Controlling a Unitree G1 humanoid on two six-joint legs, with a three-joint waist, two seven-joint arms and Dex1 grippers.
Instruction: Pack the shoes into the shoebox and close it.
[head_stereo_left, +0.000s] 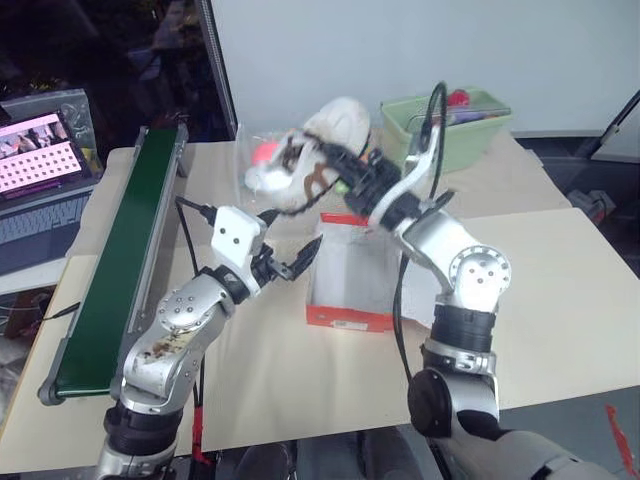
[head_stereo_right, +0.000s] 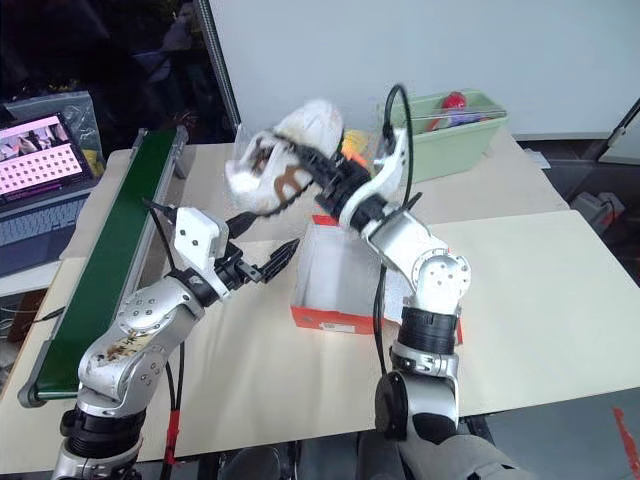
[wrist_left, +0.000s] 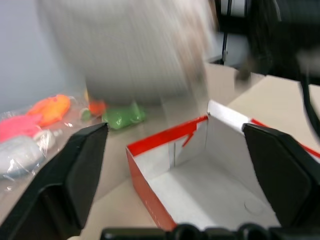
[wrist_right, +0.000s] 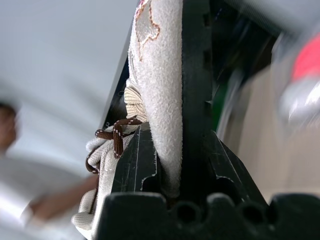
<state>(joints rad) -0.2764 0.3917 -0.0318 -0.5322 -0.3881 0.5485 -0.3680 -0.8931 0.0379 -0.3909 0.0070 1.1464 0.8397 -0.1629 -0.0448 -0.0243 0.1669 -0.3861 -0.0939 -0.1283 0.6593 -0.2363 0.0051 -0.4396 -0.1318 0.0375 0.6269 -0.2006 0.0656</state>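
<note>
holding one shoe (head_stereo_right: 285, 150) clamped in our right gripper (head_stereo_right: 325, 178) above the open, empty shoebox (head_stereo_right: 335, 285) on the table (head_stereo_right: 560, 300), left gripper (head_stereo_right: 262, 250) fingers apart; packing barely begun, lid unclosed.

Your cream sneaker (head_stereo_right: 290, 150) with dark brown laces hangs tilted in the air above the far end of the red shoebox (head_stereo_right: 335, 285), which sits open on the worktop, white interior empty.
</note>
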